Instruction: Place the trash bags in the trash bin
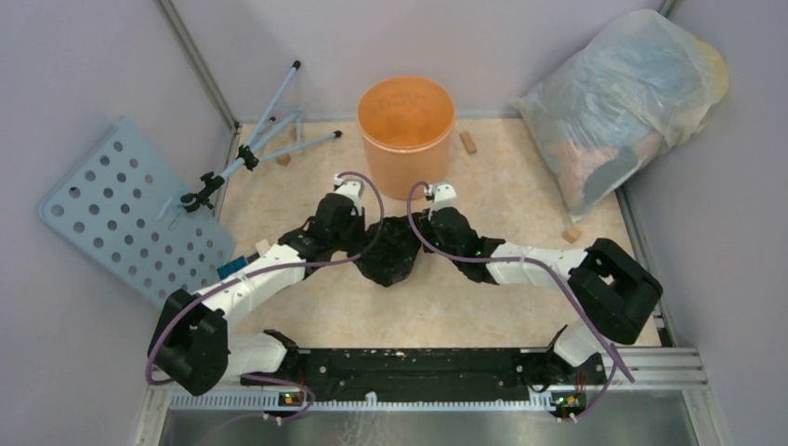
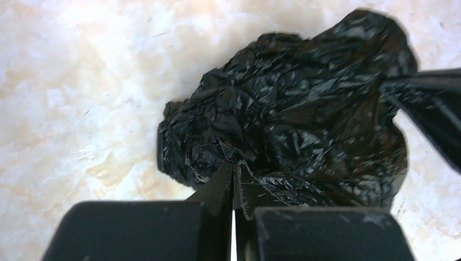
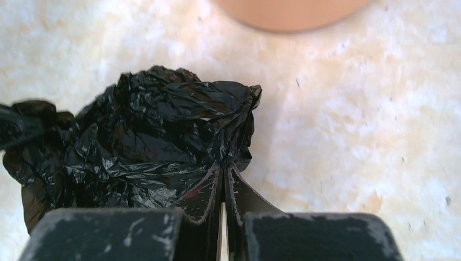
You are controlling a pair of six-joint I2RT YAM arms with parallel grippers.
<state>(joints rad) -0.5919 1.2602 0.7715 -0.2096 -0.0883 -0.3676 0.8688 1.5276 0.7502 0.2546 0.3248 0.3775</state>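
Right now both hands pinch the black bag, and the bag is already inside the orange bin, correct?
Not quite. The left hand and right hand do pinch the bag, but it is outside the bin, short of it between the two arms, as the top view shows.

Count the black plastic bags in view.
1. The crinkled black plastic bag sits in front of the round orange plastic bucket, between the left gripper and right gripper, their jaws shut on it. Folds could hide another.
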